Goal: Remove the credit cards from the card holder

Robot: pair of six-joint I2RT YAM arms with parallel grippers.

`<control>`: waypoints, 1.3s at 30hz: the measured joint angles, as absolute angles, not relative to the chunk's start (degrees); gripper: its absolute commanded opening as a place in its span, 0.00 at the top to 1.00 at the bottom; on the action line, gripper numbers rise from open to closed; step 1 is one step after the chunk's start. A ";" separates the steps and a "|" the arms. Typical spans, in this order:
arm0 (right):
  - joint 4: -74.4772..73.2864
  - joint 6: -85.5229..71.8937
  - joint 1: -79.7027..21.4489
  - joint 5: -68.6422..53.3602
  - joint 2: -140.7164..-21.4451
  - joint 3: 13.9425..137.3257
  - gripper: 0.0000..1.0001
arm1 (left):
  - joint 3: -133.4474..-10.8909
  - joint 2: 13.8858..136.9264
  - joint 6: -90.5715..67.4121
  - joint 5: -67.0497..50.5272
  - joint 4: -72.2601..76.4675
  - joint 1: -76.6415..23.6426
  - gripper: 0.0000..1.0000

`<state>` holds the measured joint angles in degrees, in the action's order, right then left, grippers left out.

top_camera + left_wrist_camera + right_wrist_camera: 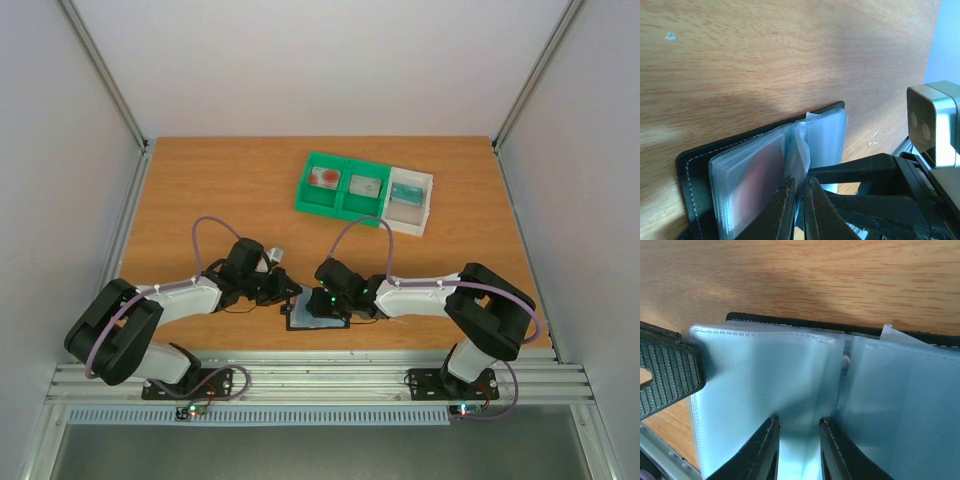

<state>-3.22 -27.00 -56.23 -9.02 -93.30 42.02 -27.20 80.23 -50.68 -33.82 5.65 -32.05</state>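
Note:
The black card holder [318, 322] lies open near the table's front edge, between both grippers. In the left wrist view its black cover [690, 170] shows, with clear sleeves fanned up and a reddish credit card [755, 175] inside one sleeve. My left gripper [800, 182] is pinched almost shut on the edge of a sleeve. My right gripper [799, 421] rests on the pale blue sleeves [765, 385], its jaws a little apart with a sleeve fold between them. The left gripper [286, 291] and right gripper [326, 300] nearly touch over the holder. Other credit cards lie in the trays.
A green compartment tray [304, 198] at the back holds a whitish card with red marks [325, 178] and a greyish card [364, 184]. Beside it a white tray [428, 205] holds a teal card [406, 192]. The left gripper's ribbed finger [667, 370] crowds the right wrist view.

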 measured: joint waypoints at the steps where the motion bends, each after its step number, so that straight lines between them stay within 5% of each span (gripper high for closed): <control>1: -3.18 -27.11 -56.23 -8.99 -93.08 41.87 0.73 | -27.20 80.23 -51.05 -34.02 5.85 -32.05 0.92; 7: -5.06 -26.85 -56.25 -8.75 -90.91 41.36 0.70 | -27.22 80.23 -51.83 -34.72 6.39 -32.12 0.96; 15: -10.83 -24.60 -56.23 -6.72 -86.98 41.41 0.78 | -28.99 80.23 -50.96 -35.33 4.23 -32.60 0.96; 23: -12.05 -24.16 -56.18 -5.76 -87.33 40.86 0.82 | -30.06 80.18 -50.74 -35.31 2.39 -33.19 0.83; 39: -9.93 -24.36 -54.52 -5.34 -84.47 36.64 0.77 | -30.52 80.07 -56.14 -35.99 7.05 -37.17 0.82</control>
<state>-9.93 -24.36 -54.52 -5.34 -84.47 36.64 -30.52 80.07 -56.14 -35.99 7.05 -37.17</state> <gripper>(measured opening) 0.205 0.194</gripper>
